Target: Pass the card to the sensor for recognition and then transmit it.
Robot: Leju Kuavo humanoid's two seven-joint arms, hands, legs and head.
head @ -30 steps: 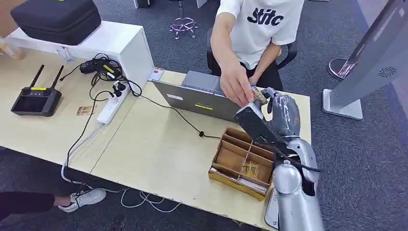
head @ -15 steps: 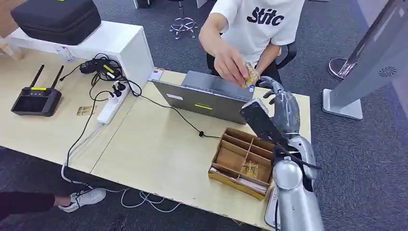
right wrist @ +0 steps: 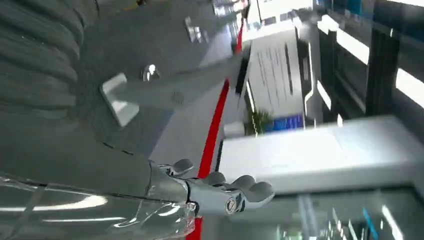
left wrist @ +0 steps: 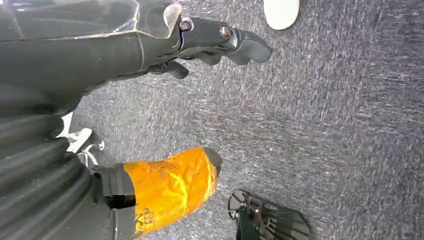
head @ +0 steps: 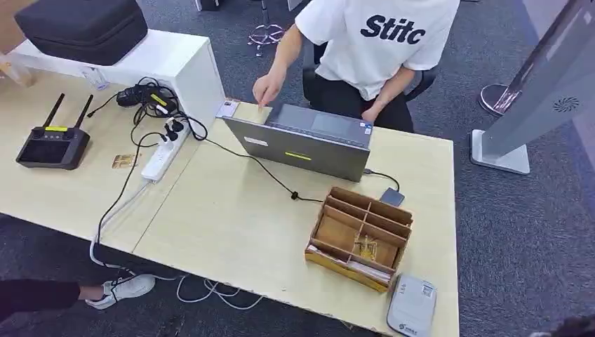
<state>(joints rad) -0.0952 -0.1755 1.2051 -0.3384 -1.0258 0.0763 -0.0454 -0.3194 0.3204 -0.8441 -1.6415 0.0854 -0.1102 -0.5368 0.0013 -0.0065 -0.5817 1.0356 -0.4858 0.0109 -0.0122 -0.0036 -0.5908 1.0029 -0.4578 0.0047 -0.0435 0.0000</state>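
Our right arm has dropped out of the head view since a second ago, when it stretched over the tabletop (head: 231, 232) towards the person (head: 372, 49), who took the card from it; half a second ago the person's hand was lifting that card away. We judge the scan and hand-over done, with the arm pulling back to rest. Nearest us, at 5 o'clock on the tabletop, lies the white card sensor (head: 411, 313), and just beyond it the wooden divided tray (head: 359, 235), with a few small pieces in a near compartment. Farther on, at 12 o'clock, stands the grey laptop (head: 302, 144), its cable trailing towards the power strip (head: 163, 156) at 10 o'clock. The person's hand (head: 266, 89) now rests at the laptop's far corner; whether it holds the card we cannot tell. Our right hand (right wrist: 220, 192) shows loosely spread fingers (right wrist: 252, 189) holding nothing; our left hand (left wrist: 165, 100) hangs over the carpet (left wrist: 325, 125), fingers apart and empty. Nothing blocks the arm's retreat.
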